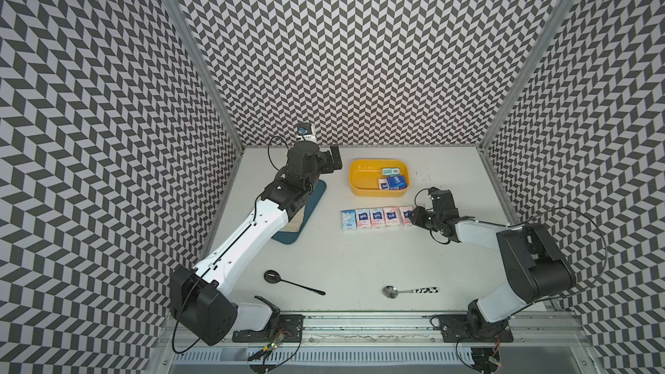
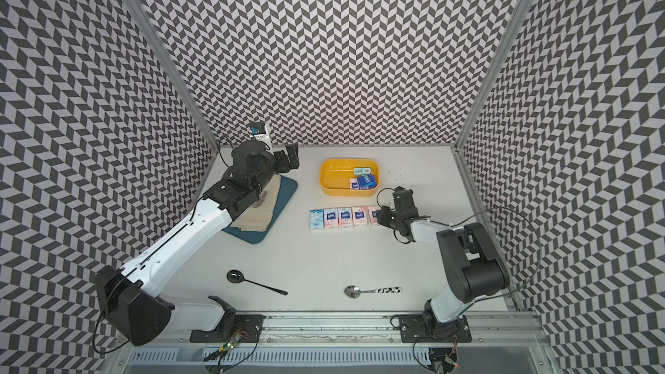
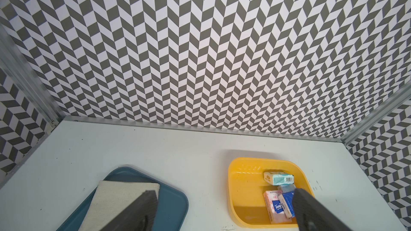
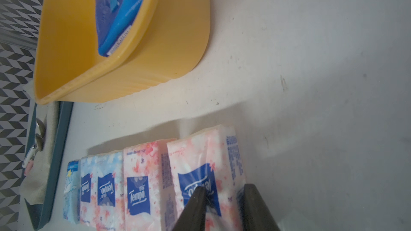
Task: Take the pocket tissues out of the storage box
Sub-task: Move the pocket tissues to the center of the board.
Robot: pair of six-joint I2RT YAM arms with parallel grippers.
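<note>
The yellow storage box [image 1: 360, 189] stands at the back middle of the table. It holds a teal pack [image 1: 390, 172], a dark blue pack [image 1: 397, 182] and a white-pink pack [image 3: 274, 207] of pocket tissues. Several more packs lie in a row [image 1: 376, 218] on the table in front of it. My right gripper [image 4: 224, 187] is down on the rightmost white-pink pack [image 4: 200, 158], with its jaws shut on that pack's right part and the wrapper creased. My left gripper [image 3: 223, 193] hovers open and empty left of the box, at the back left.
A dark-blue tray [image 1: 317, 192] with a beige cloth lies under the left arm. A black spoon [image 1: 273, 277] and a metal spoon [image 1: 390, 291] lie near the front edge. A small white device [image 1: 306, 133] sits on my left arm's wrist.
</note>
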